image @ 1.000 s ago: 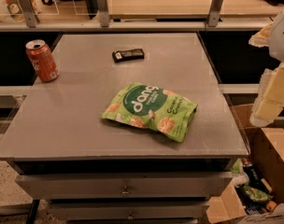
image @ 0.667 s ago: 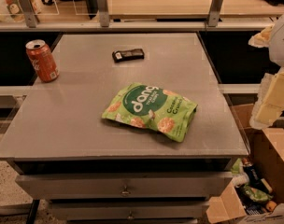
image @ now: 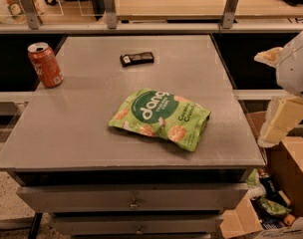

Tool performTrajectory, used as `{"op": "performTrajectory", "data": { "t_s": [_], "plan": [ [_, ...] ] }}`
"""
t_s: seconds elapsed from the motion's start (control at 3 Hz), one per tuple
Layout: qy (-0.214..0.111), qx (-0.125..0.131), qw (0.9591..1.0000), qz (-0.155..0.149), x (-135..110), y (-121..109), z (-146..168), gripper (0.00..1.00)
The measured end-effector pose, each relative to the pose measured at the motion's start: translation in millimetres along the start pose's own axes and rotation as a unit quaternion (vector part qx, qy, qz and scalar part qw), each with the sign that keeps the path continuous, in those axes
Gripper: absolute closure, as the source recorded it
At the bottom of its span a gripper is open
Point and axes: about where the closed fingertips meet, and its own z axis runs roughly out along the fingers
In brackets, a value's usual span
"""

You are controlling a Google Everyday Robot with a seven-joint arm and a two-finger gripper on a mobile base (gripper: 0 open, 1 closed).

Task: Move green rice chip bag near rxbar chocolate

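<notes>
The green rice chip bag [image: 160,117] lies flat on the grey table [image: 81,128], a little right of its middle, light green with a dark circle and white "dang" lettering. The rxbar chocolate [image: 137,59] is a small flat black bar lying further back on the table, well apart from the bag. My gripper [image: 280,122] hangs off the table's right edge, to the right of the bag and not touching it, below the white arm casing [image: 297,63].
An orange-red soda can [image: 45,64] stands upright at the table's left edge. A shelf rail with posts [image: 109,9] runs behind the table. Open cardboard boxes with clutter [image: 271,203] sit on the floor at the lower right. Drawers [image: 134,201] are under the tabletop.
</notes>
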Motion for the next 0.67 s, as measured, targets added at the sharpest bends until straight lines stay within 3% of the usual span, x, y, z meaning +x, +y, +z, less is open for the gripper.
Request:
{"op": "performTrajectory", "data": {
  "t_s": [0.67],
  "plan": [
    [-0.033, -0.011, 0.9987, -0.038, -9.8, 0.1, 57.4, 0.00]
  ]
}}
